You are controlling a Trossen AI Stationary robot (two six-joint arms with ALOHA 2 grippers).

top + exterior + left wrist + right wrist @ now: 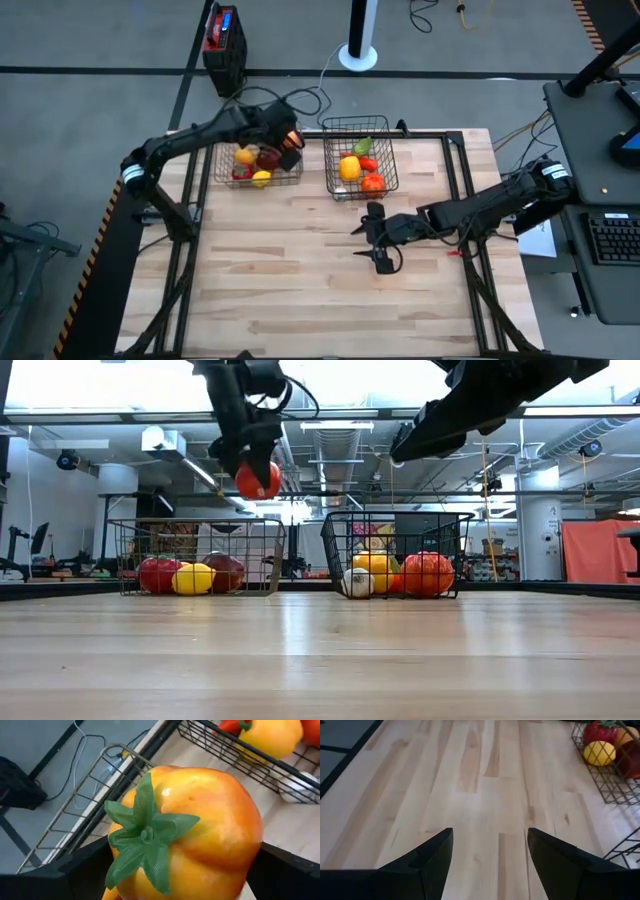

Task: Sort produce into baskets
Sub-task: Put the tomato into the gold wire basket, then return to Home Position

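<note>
Filling the left wrist view, an orange tomato (190, 830) with a green leafy cap sits clamped between the left gripper's (287, 137) two dark fingers (285, 865), which press its sides. In the low view it hangs clear above the left basket (200, 530), near that basket's right-hand wall, not yet inside.

Under the gripper, the left basket already has a red tomato (158, 574), a lemon (193, 578) and a dark red apple (225, 570) lying on its floor. Just beside it stands the right basket (385, 160), with a yellow pepper (349, 168), a white garlic (357, 583) and a red tomato (428, 573) among its pieces (a green piece at the back is too small to name).

Out over the bare table (280, 270), the right gripper (378, 240) waits with its fingers partly open and nothing between them.

As I judge it, the step in hand is the drop: the tomato looks like the last piece still outside. What's next calls for centring over the left basket, away from the wire wall, then letting the fingers part.
</note>
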